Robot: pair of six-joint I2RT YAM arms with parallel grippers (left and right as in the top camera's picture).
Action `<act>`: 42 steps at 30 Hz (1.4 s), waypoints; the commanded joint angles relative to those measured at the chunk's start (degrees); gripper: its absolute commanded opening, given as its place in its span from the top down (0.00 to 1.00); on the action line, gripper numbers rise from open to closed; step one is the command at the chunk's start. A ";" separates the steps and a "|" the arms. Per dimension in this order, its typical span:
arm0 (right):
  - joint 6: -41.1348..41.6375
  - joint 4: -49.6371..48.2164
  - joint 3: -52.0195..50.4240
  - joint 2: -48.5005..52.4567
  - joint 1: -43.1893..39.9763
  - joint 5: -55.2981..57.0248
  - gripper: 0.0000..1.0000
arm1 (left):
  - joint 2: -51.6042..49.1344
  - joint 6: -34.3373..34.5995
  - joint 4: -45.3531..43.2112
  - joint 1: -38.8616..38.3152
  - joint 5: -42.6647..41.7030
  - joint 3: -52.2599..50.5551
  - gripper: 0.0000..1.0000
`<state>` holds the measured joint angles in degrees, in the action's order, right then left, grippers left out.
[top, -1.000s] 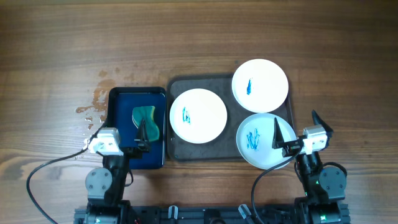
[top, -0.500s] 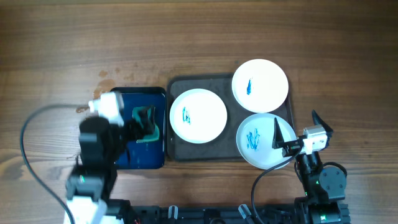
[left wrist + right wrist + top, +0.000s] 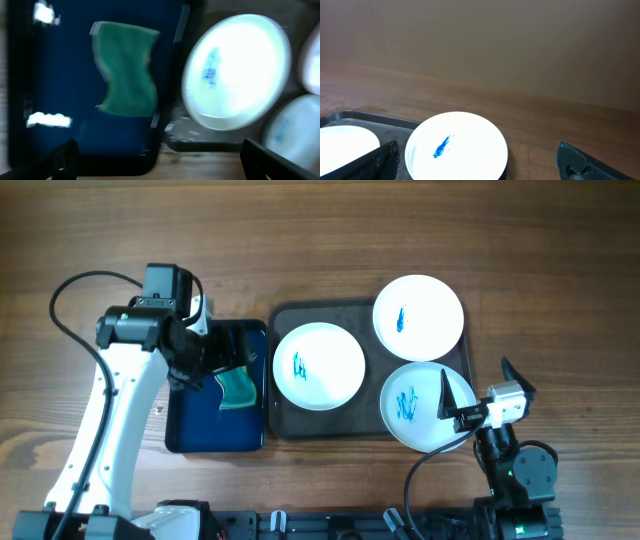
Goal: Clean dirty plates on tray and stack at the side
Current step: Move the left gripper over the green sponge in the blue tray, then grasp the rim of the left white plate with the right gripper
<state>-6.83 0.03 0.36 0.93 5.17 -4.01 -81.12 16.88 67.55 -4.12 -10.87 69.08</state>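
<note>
Checking in from the remote station: the left gripper [image 3: 157, 147] hangs over the small blue tray [image 3: 215, 430] with its fingers spread wide, nothing in them, and the green sponge [image 3: 238, 385] lies in that tray just ahead of it. The left wrist feed is blurry, so fine detail is hard to read. The right gripper [image 3: 473, 375] is spread wide too and empty, sitting by the right front corner of the grey tray [image 3: 300, 425]. All three plates are on that tray, each with blue scribbles: one left [image 3: 319, 366], one back right [image 3: 418, 317], one front right [image 3: 415, 418] overhanging the near rim.
</note>
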 commanded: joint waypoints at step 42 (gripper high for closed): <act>9.77 15.85 37.90 51.74 0.24 -43.54 0.00 | -0.26 0.31 -5.86 -0.26 7.69 1.09 0.00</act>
<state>2.79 11.75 30.48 41.30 5.21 -39.27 -81.21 16.91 61.67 -4.12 -3.25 69.23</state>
